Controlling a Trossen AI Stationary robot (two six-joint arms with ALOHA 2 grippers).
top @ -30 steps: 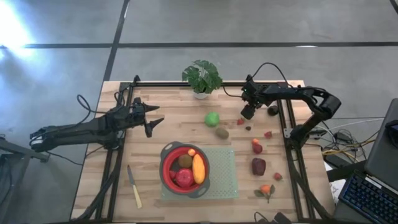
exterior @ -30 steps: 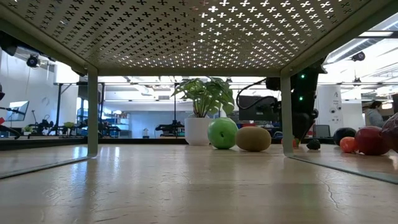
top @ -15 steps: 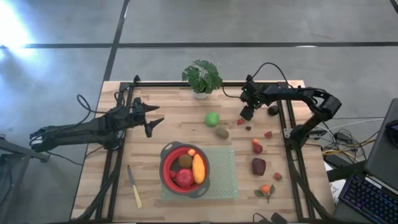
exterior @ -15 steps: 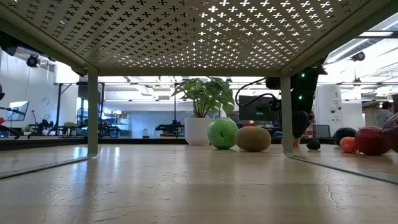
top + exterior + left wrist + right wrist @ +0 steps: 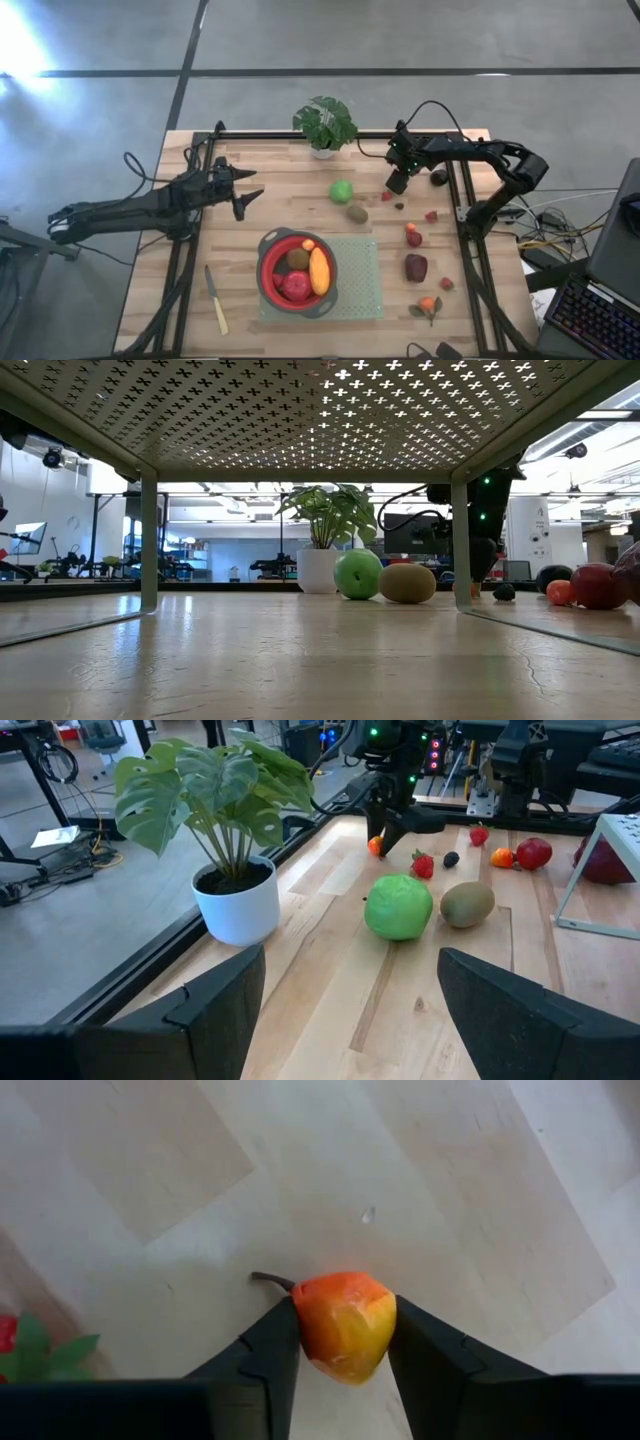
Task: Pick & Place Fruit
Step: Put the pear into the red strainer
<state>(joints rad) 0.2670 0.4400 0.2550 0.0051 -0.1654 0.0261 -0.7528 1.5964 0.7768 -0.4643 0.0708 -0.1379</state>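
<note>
My right gripper (image 5: 397, 183) stands at the far right of the table, pointing steeply down, shut on a small orange-red fruit (image 5: 345, 1325) with a dark stem. The left wrist view shows that gripper (image 5: 388, 828) over the fruit (image 5: 375, 845). A green ball (image 5: 342, 191) and a brown kiwi (image 5: 357, 213) lie on the wood nearby. A red bowl (image 5: 270, 285) holds a red apple, an orange elongated piece, a kiwi and a tiny orange piece. My left gripper (image 5: 250, 200) waits open at the table's left, holding nothing. My right gripper pinches the small orange-red fruit by its two opposite sides (image 5: 300, 1325) between its two fingers (image 5: 265, 1355). The fingers come from above, slanting down. The fruit seems to rest on the wooden tabletop, its stem sticking out to one side.
A potted plant (image 5: 324, 124) stands at the far edge. A strawberry (image 5: 386, 196), a dark berry (image 5: 399, 206), a dark-red lump (image 5: 416, 267) and other small fruit lie along the right side. A green perforated shelf stands by the bowl. A knife (image 5: 216, 300) lies near left.
My right gripper has stayed over the small fruit and its wrist has tipped a little.
</note>
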